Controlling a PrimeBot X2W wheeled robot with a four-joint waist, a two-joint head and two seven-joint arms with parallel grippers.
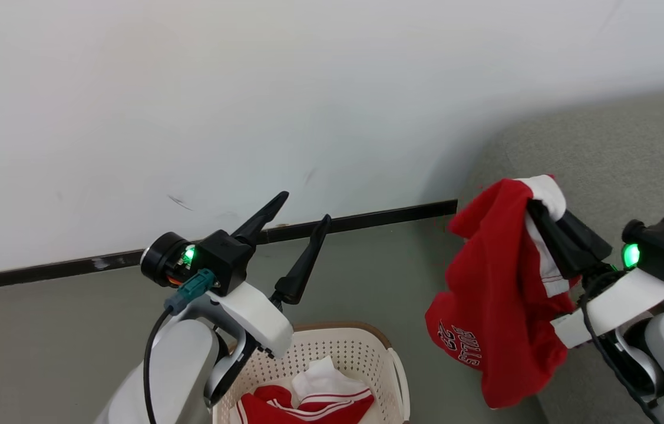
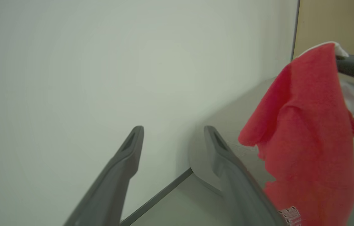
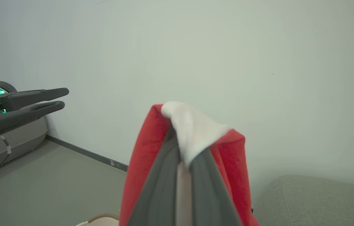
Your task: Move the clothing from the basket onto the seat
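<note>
- Nearest the head camera rose the pale left forearm (image 1: pixel 184 365), crossing in front of the basket (image 1: pixel 361 347), which stood on the grey floor (image 1: pixel 72 330) just below it
- Above the basket's far left corner the left gripper (image 1: pixel 303 208) pointed toward the white wall (image 1: pixel 249 88), its two dark fingers spread wide apart with nothing between them; it looked free to go down for more cloth
- Some of the clothing (image 1: pixel 308 403) lay in the basket: red cloth with white stripes and a crumpled white part on top, so the task seemed only partly done
- One red garment (image 1: pixel 491 282) was held up by the right gripper (image 3: pixel 181 157), whose fingers were pressed together on a fold of red and white fabric near the garment's top edge
- Held that high, the garment hung loose and clear of the basket and floor, just beside the rounded edge of the grey seat (image 1: pixel 603 159); a top-edge pinch probably let it drape freely and be lowered onto the cushion without dragging
- White outlined print showed low on the hanging garment, turned upside down in the head view: what looked like the number 22 over a word I read, not surely, as BULLS
- No brand mark or label was readable elsewhere; green lights glowed on both wrists
</note>
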